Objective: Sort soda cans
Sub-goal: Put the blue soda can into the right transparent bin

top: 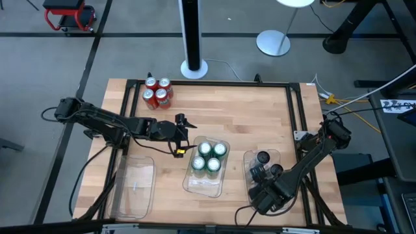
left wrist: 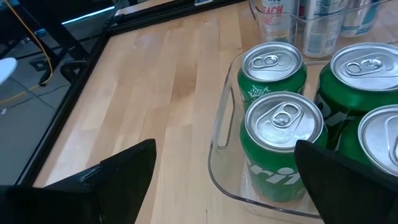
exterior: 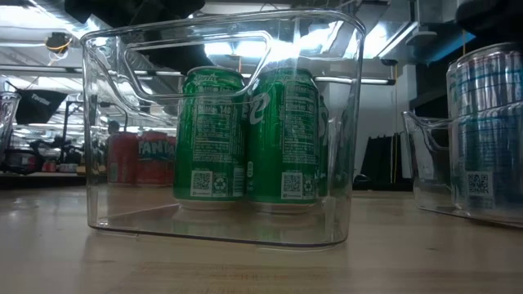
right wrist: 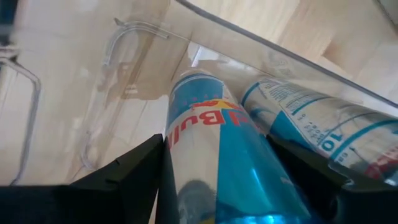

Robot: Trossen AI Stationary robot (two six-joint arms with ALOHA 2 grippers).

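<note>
Four green cans (top: 209,159) stand upright in the middle clear tray (top: 203,187), seen close in the low view (exterior: 245,135). Four red cans (top: 157,93) stand on the table near its far left corner. Silver-blue cans (top: 266,166) stand in the right clear tray (top: 249,162). My left gripper (top: 183,136) hangs open just left of the middle tray's far end; in its wrist view the gripper (left wrist: 230,186) has its fingers spread above the tray's corner. My right gripper (top: 265,190) is down over the right tray's near part, shut on a silver-blue can (right wrist: 211,155). My right gripper has the silver-blue can's side wall (right wrist: 186,143) between its two fingers, one on each side. It comes from above, slanting in from the table's right side. The can stands inside the right tray next to another silver can (right wrist: 311,124). Its bottom end shows.
An empty clear tray (top: 134,185) lies near the table's near left corner. A black metal frame (top: 208,83) runs around the table top. Bare wood shows between the red cans and the trays, and across the far right part.
</note>
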